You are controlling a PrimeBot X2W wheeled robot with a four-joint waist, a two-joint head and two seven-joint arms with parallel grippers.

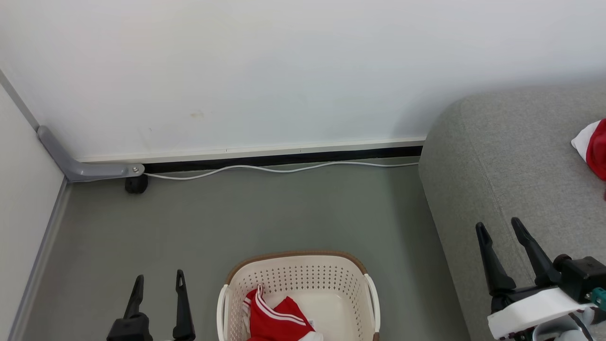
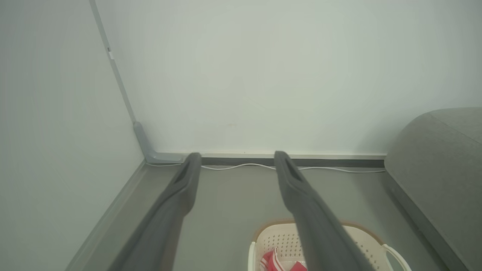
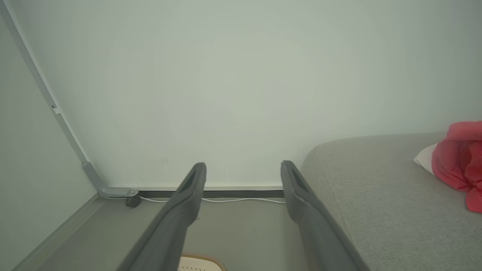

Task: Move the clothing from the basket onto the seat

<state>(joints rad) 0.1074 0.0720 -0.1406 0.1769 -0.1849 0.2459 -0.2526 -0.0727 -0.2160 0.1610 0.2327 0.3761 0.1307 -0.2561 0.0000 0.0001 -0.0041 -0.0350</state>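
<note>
you face one plain white wall point(image 1: 284, 71) across 12 o'clock, which meets a side wall point(image 1: 19, 180) in the corner at 10 o'clock. the smooth grey floor point(image 1: 284, 213) lies open from the skirting down to the basket, with free room at 7 o'clock and a narrower strip at 5 o'clock.

one seat point(image 1: 511, 156) of coarse grey weave takes up 3 to 4 o'clock, its edge rounded. one basket point(image 1: 303, 279) stands on the floor at 6 o'clock, apart from the seat. it is oval cream plastic with perforated sides, a brown rim and two white handles.

your left gripper point(image 1: 159, 275) is at 7 o'clock, just beside the basket, its two dark fingers spread and empty. your right gripper point(image 1: 498, 224) is at 4 o'clock over the seat's edge, its fingers also parted and holding nothing.

you can count two red pieces. one red garment point(image 1: 272, 319) with white stripes lies inside the basket, and one red-and-white bundle point(image 1: 597, 149) rests on the seat at 3 o'clock. one thin white cable point(image 1: 284, 168) runs along the skirting. one grey bracket point(image 1: 80, 168) sits in the corner.
</note>
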